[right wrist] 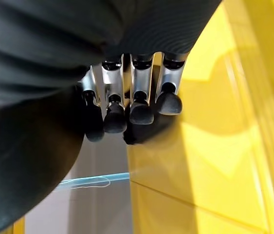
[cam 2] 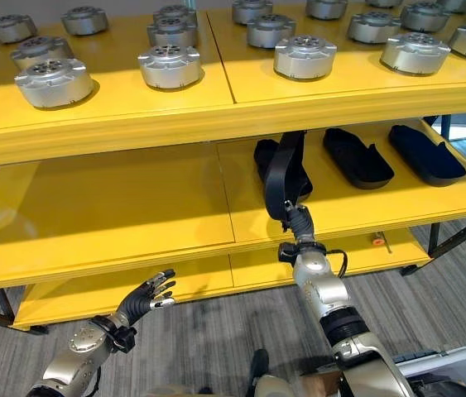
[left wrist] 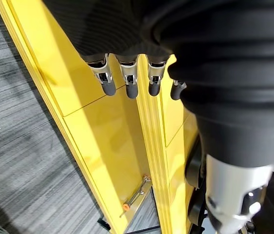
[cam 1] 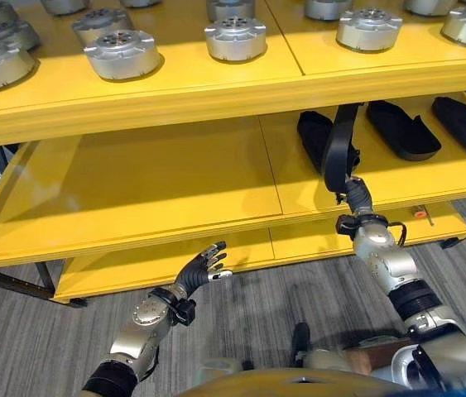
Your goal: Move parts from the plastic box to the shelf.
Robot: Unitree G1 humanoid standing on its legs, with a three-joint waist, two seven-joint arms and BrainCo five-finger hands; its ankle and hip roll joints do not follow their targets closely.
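My right hand (cam 1: 358,198) is shut on a long black curved part (cam 1: 338,153), fingers (right wrist: 132,105) curled round its lower end. It holds the part upright over the front of the yellow shelf's middle board (cam 1: 175,190). The part's top reaches almost up to the top board's edge. Three similar black parts lie flat on the middle board: one just behind the held part (cam 1: 311,132) and two to its right (cam 1: 402,128). My left hand (cam 1: 204,269) hangs open and holding nothing in front of the lowest board, fingers (left wrist: 127,83) straight.
Several round silver parts (cam 1: 121,54) stand in rows on the top board. The middle board's left half is bare. A small orange-tipped tool (cam 1: 419,213) lies on the lowest board at the right. A white box rim (cam 2: 460,360) shows by my right side.
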